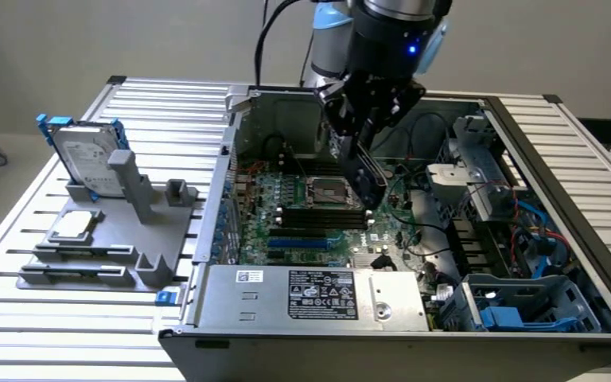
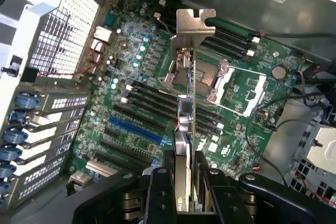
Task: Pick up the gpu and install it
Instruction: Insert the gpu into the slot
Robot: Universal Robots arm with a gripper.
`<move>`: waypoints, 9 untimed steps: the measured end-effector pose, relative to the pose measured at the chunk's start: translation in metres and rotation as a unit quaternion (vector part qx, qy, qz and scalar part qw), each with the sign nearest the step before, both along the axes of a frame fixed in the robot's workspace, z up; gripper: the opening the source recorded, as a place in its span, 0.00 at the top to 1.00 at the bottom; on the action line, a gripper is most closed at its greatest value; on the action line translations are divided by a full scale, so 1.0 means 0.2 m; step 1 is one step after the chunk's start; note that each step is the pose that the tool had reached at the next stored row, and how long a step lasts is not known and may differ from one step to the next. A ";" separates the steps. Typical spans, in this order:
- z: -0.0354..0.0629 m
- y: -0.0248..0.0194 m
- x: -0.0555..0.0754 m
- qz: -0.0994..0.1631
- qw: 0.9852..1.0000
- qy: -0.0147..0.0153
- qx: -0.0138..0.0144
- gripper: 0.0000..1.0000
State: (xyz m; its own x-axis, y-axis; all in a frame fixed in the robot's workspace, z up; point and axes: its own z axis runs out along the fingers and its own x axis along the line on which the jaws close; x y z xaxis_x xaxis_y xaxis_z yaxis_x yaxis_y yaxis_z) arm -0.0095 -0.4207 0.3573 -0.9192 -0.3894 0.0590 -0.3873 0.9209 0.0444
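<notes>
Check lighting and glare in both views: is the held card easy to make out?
Exterior view: even light, but the gpu in the gripper reads dark against the motherboard. Wrist view: its silver bracket catches light well; glare washes the perforated case wall.

Case [image 1: 228,151] open above, gpu [image 2: 194,24] in pincer [image 2: 185,178] over memory slots [image 2: 152,98], cables [image 1: 433,235] crowding the exterior view's right

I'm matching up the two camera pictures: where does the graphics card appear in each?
Exterior view: the graphics card hangs from the tool above the motherboard, towards the exterior view's right of the processor socket.
Wrist view: it is edge-on, clamped in the tool, with its silver bracket at the far end.
Shared landmark: the blue slot.
</notes>
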 end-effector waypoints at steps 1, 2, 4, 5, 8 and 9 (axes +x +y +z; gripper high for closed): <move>-0.003 0.000 0.00 0.009 1.000 0.000 0.000 0.73; -0.007 0.000 0.00 0.019 1.000 0.000 0.000 0.73; -0.012 0.000 0.00 0.037 0.999 0.000 0.001 0.73; -0.014 0.000 0.00 0.045 0.999 0.000 0.002 0.73; -0.022 0.000 0.00 0.073 0.997 0.000 0.004 0.73; -0.024 0.000 0.00 0.082 0.997 0.000 0.005 0.73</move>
State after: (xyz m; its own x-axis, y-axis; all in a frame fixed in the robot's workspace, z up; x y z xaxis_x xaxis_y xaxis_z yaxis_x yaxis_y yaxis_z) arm -0.0096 -0.4207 0.3525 -0.8433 -0.5347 0.0537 -0.5323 0.8449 0.0530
